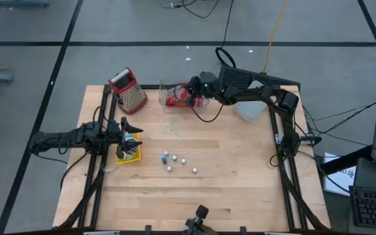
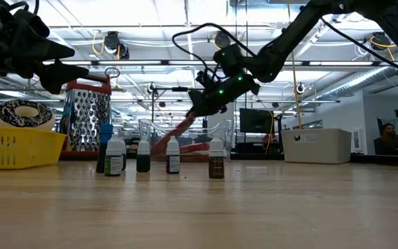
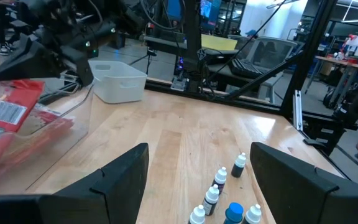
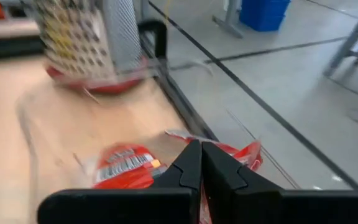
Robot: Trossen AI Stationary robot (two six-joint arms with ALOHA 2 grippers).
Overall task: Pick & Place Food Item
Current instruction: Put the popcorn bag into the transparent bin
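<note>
I feared the red snack packets [image 1: 175, 96] could slip or snag on their clear bin [image 1: 167, 93], since my right gripper [image 1: 195, 91] hung over them by the desk's far edge with its fingers shut tight on one of them. My left gripper [image 1: 136, 126] waited partly open over the yellow basket [image 1: 126, 152] near the left edge.

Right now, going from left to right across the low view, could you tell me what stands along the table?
Yellow basket with a donut → grater → six small dropper bottles → right gripper, shut on the red packet → white bin.
</note>
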